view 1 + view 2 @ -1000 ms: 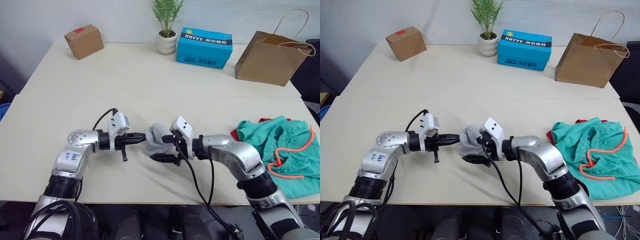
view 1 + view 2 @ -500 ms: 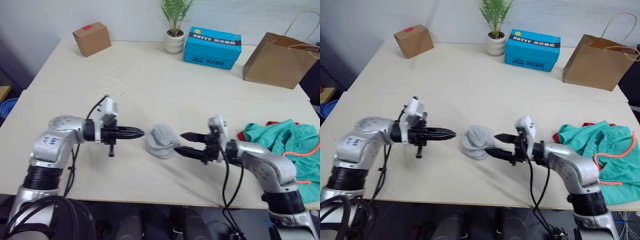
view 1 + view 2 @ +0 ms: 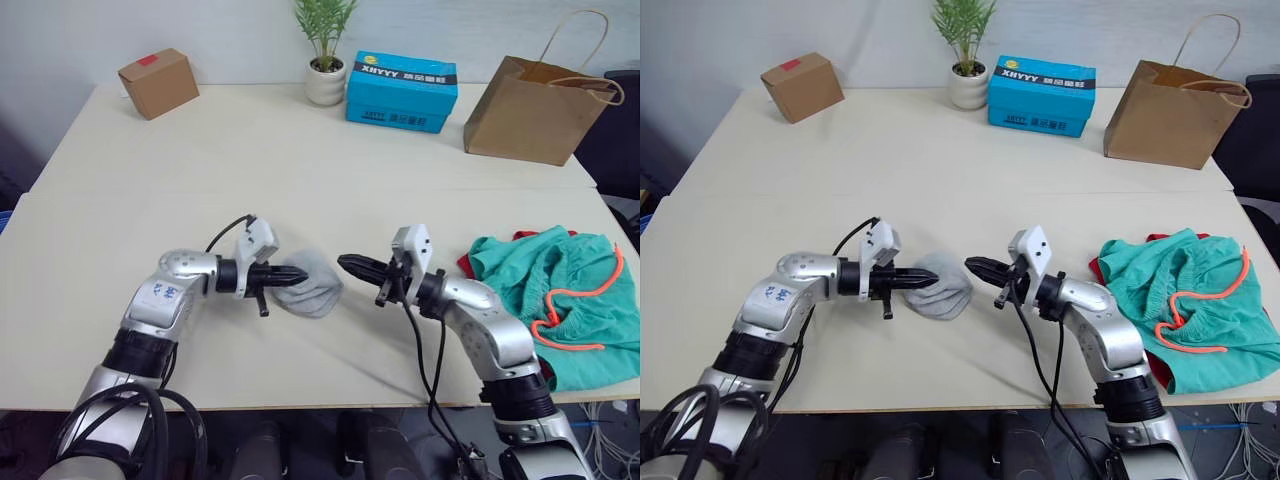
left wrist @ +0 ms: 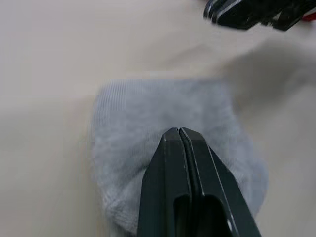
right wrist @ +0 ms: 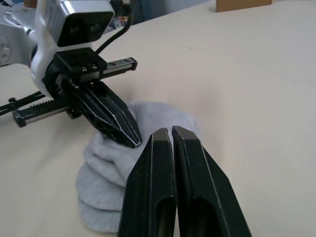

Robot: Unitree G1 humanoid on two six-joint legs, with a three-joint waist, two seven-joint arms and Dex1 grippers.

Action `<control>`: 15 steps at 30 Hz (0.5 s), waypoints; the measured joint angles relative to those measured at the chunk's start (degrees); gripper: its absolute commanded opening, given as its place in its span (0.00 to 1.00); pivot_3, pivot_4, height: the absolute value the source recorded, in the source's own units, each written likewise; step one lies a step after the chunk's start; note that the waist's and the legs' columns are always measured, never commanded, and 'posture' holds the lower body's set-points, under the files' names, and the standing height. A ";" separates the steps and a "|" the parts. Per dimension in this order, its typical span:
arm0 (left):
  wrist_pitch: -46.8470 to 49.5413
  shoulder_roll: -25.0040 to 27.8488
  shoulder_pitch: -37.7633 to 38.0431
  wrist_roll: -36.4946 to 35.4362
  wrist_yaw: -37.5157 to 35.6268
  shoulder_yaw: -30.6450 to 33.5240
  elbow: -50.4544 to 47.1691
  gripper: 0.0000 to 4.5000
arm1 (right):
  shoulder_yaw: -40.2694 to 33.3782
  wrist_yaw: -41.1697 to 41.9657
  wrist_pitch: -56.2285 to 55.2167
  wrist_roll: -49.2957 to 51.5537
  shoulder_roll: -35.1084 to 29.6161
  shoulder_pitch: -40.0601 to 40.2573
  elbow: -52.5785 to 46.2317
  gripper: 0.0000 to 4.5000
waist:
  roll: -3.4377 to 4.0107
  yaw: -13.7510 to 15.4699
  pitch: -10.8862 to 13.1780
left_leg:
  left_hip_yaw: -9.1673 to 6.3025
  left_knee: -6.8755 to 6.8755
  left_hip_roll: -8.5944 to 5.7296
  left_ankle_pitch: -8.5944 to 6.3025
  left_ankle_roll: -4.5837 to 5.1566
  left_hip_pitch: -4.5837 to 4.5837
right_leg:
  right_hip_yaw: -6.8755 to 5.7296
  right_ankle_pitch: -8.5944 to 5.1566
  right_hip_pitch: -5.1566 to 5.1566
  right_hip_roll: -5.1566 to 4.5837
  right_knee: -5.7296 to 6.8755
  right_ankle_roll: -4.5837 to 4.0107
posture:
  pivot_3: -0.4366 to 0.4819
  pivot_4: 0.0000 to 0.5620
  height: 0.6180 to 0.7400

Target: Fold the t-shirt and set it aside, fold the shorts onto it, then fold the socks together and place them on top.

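Nearest me, I have the socks folded into a small grey bundle on the front half of the counter, roughly midway between my two arms. My left gripper lies low over the bundle with its jaws pressed together; its tips rest on the sock cloth, and from the left wrist view the closed fingers sit on top of the grey knit, though I cannot tell whether any fabric is caught between them. My right gripper is just beside the bundle on the other side, apart from it, jaws also pressed together and pointing toward the left gripper.

Out to my right, near the counter's edge, the shorts lie in a loose teal heap with the orange drawstring looped across them. A sliver of the red t-shirt peeks out beneath the shorts.

Along the far edge stand a cardboard box, a potted plant, a blue box and a brown paper bag.
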 measured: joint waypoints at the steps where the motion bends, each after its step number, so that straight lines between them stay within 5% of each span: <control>1: -0.18 -0.02 0.48 -0.04 0.21 0.41 -0.21 0.00 | 0.81 -0.45 -0.41 -0.83 0.76 -0.35 1.10 0.01 | 0.00 0.20 0.00 | -0.03 0.03 -0.05 0.01 0.07 -0.01 | -0.01 0.00 0.03 -0.06 0.00 0.01 | 0.48 0.27 1.00; 7: -4.46 -3.46 3.06 0.25 1.82 1.38 -0.09 0.00 | 4.13 -2.16 -6.17 -6.36 4.34 -2.74 9.23 0.01 | -0.01 0.44 -0.02 | 0.00 0.10 -0.14 -0.07 0.24 0.02 | 0.05 0.06 0.11 -0.16 -0.01 0.08 | 0.48 0.27 1.00; 15: -9.17 -3.58 4.48 0.75 1.85 2.29 1.33 0.00 | 3.81 3.37 -8.57 -6.44 -1.71 1.85 6.96 0.01 | -0.04 0.47 -0.04 | 0.01 0.07 -0.14 -0.08 0.25 0.08 | 0.04 0.06 0.16 -0.14 -0.02 0.08 | 0.48 0.27 1.00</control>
